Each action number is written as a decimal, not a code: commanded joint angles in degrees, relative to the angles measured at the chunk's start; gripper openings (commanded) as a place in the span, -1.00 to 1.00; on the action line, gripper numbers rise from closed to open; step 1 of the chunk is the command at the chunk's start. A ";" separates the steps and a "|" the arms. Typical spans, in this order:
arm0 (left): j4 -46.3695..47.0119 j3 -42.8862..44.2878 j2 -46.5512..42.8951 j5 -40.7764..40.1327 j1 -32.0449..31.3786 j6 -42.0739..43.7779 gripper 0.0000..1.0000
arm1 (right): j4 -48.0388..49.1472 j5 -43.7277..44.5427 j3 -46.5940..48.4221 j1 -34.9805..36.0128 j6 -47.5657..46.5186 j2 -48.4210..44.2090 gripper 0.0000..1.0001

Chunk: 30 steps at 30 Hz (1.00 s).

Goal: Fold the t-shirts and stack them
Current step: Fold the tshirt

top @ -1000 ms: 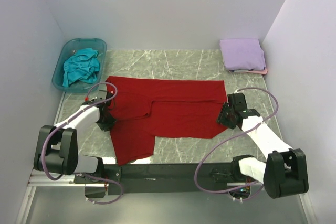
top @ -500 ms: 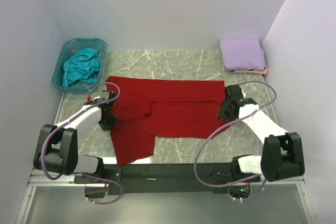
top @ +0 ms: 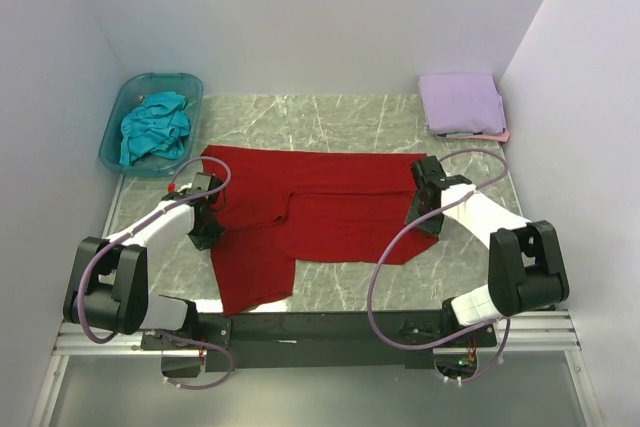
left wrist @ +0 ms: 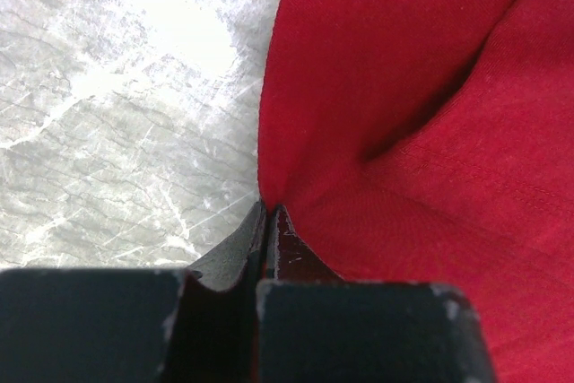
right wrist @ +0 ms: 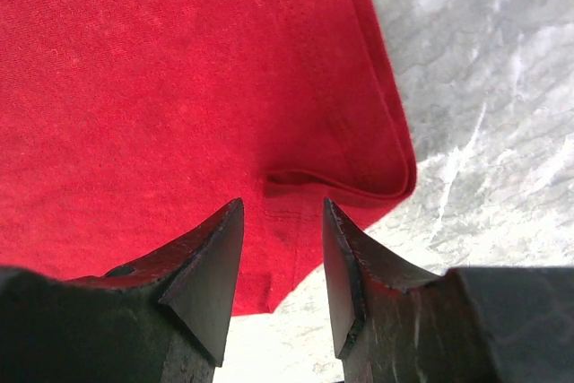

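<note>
Deep red t-shirt (top: 320,202) lies spread on the marble counter (top: 350,117), long axis running left to right. At its left end one section reaches down toward the arm bases. A crease line runs across its middle, so it looks partly folded.

Left end effector (left wrist: 269,217) is at the red shirt's left edge, clenched, fingers pressed together on the cloth edge. The fabric puckers into a ridge running away from the tips. Bare counter shows just outside that edge.

Right end effector (right wrist: 282,206) is at the red shirt's right edge, over the near corner. It is released: fingers spread, nothing gripped. Under the gap the hemmed corner is turned over on itself in a small fold. Cannot tell whether the tips touch the cloth.

Lavender t-shirt (top: 460,102) sits folded beyond the red shirt's far right corner, apart from it. Pale pink t-shirt (top: 500,135) shows only as a sliver under the lavender one.

Teal t-shirt (top: 155,127) is crumpled inside the translucent tub (top: 112,137), beyond the red shirt's far left corner.
</note>
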 commanded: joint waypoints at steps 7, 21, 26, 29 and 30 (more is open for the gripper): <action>-0.78 0.55 -1.03 -0.25 -0.36 -0.49 -0.99 | -1.95 2.94 2.24 1.44 0.27 3.30 -0.03; -0.87 0.72 -1.11 0.19 -0.36 -0.31 -0.99 | -3.71 4.34 -0.49 1.53 -1.05 0.41 -0.70; -1.74 1.51 -1.29 2.91 0.26 0.39 -0.99 | -4.67 4.70 -2.07 1.27 -1.05 -2.49 -1.00; -3.15 2.22 -2.34 5.19 1.04 0.65 -0.99 | -5.11 4.35 -2.33 0.48 -1.40 -4.95 -1.00; -3.59 2.91 -2.52 5.72 1.31 0.91 -0.99 | -5.20 4.34 -1.98 0.04 -1.75 -5.83 -1.00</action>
